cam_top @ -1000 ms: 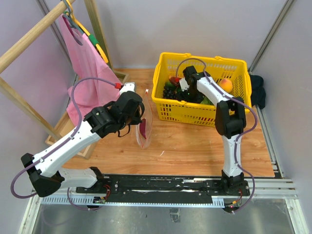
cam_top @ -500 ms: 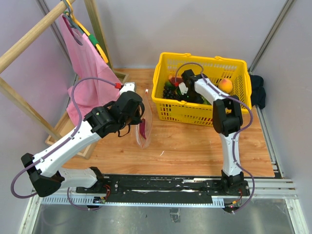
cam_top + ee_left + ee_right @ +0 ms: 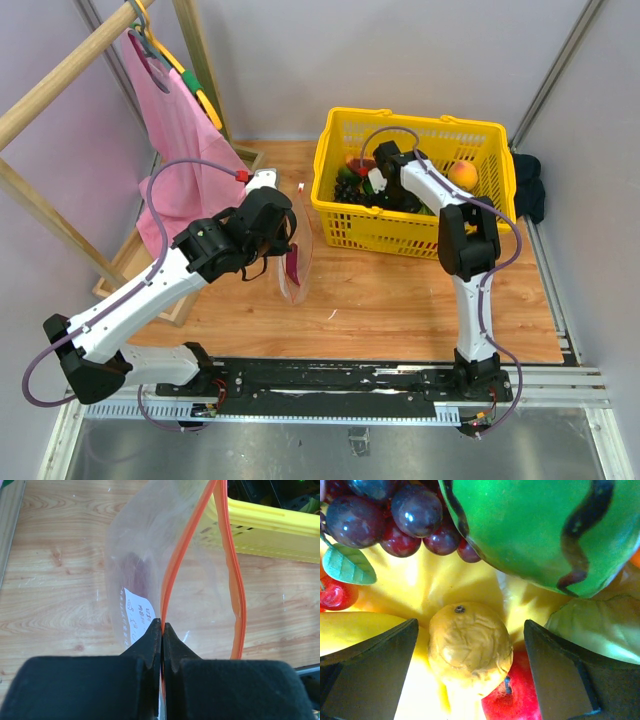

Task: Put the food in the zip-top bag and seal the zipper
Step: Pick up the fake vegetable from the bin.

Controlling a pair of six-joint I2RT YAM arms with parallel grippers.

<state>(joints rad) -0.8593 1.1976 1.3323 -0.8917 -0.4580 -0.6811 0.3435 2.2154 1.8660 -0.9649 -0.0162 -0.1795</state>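
My left gripper [image 3: 161, 626] is shut on the middle of one strip of the red-orange zipper [image 3: 176, 560] of the clear zip-top bag [image 3: 131, 535]. It holds the bag's mouth open and upright on the wooden table; the other zipper strip [image 3: 236, 590] bows away. A purplish piece [image 3: 138, 577] lies inside the bag [image 3: 297, 268]. My right gripper [image 3: 470, 655] is open, low inside the yellow basket [image 3: 400, 232], its fingers on either side of a wrinkled yellow-tan fruit [image 3: 470, 647] without touching it. A red piece [image 3: 515, 704] lies under the fruit. An orange-yellow peach [image 3: 462, 175] sits at the basket's right.
Dark grapes [image 3: 395, 515], a green striped melon [image 3: 540, 530] and a leaf [image 3: 347, 565] crowd the basket round my right gripper. A wooden rack with a pink cloth [image 3: 175, 130] stands at the left. A dark object [image 3: 527, 185] lies right of the basket.
My right gripper has shifted slightly left and deeper in the basket. My left gripper and the bag have not moved.
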